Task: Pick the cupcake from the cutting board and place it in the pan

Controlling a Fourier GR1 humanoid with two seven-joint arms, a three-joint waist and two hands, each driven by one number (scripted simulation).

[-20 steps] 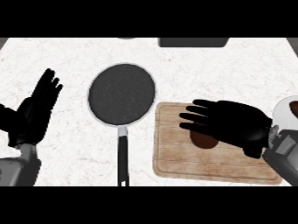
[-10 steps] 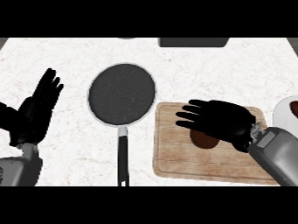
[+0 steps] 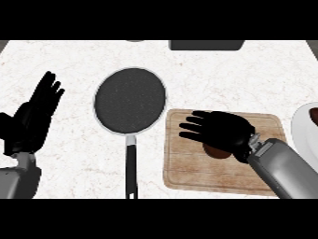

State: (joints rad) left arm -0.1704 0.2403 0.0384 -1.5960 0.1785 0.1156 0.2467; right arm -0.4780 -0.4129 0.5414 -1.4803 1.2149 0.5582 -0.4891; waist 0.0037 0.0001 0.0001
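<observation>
I see bare counter (image 3: pixel 65 65) between the cutting board (image 3: pixel 189 172) and the pan (image 3: pixel 131 101), so sideways passage looks free. A plate (image 3: pixel 304 140) crowds the board's right; a dark block (image 3: pixel 207 45) sits far.

counter (image 3: pixel 258 79): white, faint grey-brown veining | pan (image 3: pixel 130 101): dark speckled inside, pale grey rim, black handle | cutting board (image 3: pixel 189 172): light brown wood grain, darker edge | cupcake (image 3: pixel 215 150): dark brown – mostly hidden | plate (image 3: pixel 304 140): white, brown item on it | right hand (image 3: pixel 220 130), left hand (image 3: pixel 31 116): black – forearms grey
</observation>
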